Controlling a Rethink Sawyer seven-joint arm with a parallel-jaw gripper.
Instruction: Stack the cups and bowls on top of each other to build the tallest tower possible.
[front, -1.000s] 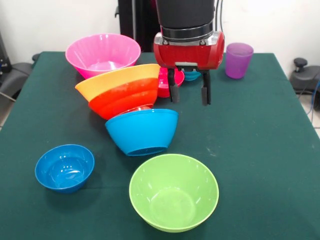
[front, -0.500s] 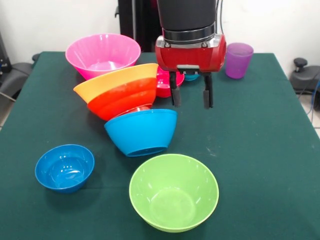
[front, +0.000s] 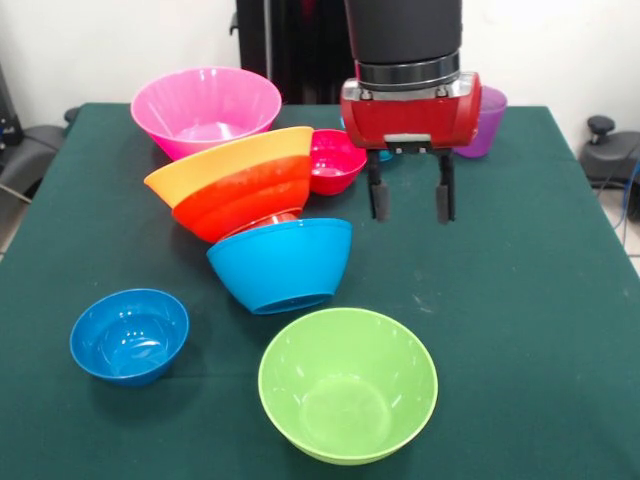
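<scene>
The gripper (front: 410, 200) hangs over bare green table (front: 520, 300) at about one o'clock from the picture's centre, fingers (front: 378, 198) spread wide apart and holding nothing. The tower (front: 255, 215) sits just left of centre and it's leaning hard, tipped toward ten o'clock: the sky-blue bowl (front: 285, 265) at the bottom is tilted on its base, a sliver of orange-red rim (front: 265, 218) peeks out of it, and the red-orange bowl (front: 245, 198) and orange bowl (front: 215, 162) ride nested on top, mouths slanting up to the right. At twelve o'clock of the tower, the pink bowl (front: 205, 105) stands upright, near the orange rim. The magenta bowl (front: 335, 160) is at two o'clock of the tower, touching or nearly touching it, I can't tell which. The purple cup (front: 488, 125) is mostly hidden behind the gripper's red body. At seven o'clock, the dark blue bowl (front: 130, 335) sits alone; the green bowl (front: 347, 383) is at six, just below the sky-blue one.
</scene>
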